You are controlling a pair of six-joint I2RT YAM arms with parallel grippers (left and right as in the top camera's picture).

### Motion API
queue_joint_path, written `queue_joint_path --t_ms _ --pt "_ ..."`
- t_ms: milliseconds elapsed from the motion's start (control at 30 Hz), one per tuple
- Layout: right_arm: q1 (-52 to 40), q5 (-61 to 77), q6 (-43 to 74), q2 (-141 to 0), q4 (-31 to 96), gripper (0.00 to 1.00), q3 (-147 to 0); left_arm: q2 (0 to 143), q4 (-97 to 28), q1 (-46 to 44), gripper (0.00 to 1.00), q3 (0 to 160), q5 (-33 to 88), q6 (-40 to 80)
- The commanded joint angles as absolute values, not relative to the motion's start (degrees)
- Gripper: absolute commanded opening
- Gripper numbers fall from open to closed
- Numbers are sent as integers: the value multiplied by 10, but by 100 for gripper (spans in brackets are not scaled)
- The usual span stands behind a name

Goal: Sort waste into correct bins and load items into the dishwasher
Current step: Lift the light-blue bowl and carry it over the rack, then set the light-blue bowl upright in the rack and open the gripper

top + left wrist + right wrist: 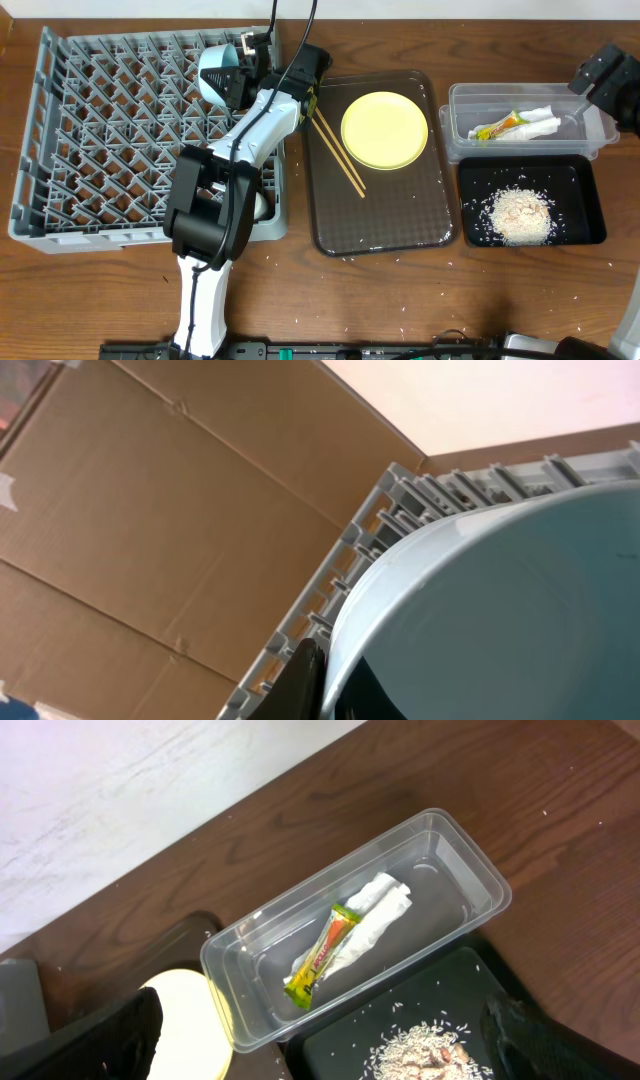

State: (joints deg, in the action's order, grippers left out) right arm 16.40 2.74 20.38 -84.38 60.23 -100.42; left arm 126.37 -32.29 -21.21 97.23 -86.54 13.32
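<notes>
The left gripper (238, 75) is clamped on the rim of the light blue bowl (215, 70), held on edge at the far right corner of the dish rack (100, 130). The right gripper (595, 78) hangs wide and empty over the clear tub (480, 870), which holds the wrapper (322, 957) and napkin (375, 915). The rice (520, 215) lies in the black tray (590, 180), so the waste looks sorted. The yellow plate (385, 130) and chopsticks (340, 158) wait on the brown serving tray (390, 220), unloaded.
</notes>
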Motion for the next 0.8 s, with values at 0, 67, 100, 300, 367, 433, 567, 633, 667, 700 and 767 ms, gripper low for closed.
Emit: queue_joint_path --t_ms 0,67,100,300,367,433,567,633,667,700,767 --pt "165 19 208 -844 603 99 -1008 1265 -321 -211 7 973 -892 142" --pt "165 19 208 -844 603 99 -1008 1265 -326 -213 7 969 -892 142" --pt "165 19 208 -844 603 99 -1008 1265 -332 -215 7 967 -892 142" --pt "165 19 208 -844 603 99 -1008 1266 -351 -220 8 946 -826 142" --pt "165 19 208 -844 603 99 -1008 1266 -351 -220 7 937 -814 142" --pt "165 19 208 -844 603 99 -1008 1266 -351 -222 7 932 -814 142" --pt "165 19 208 -844 603 99 -1008 1266 -352 -233 7 932 -814 142" --pt "165 19 208 -844 603 99 -1008 1266 -361 -242 8 932 -814 142" --pt "165 19 208 -844 603 99 -1008 1266 -366 -248 14 932 -814 142" --pt "165 19 208 -844 603 99 -1008 1266 -373 -255 17 932 -814 142" --pt "165 19 208 -844 603 99 -1008 1266 -376 -267 25 932 -814 138"
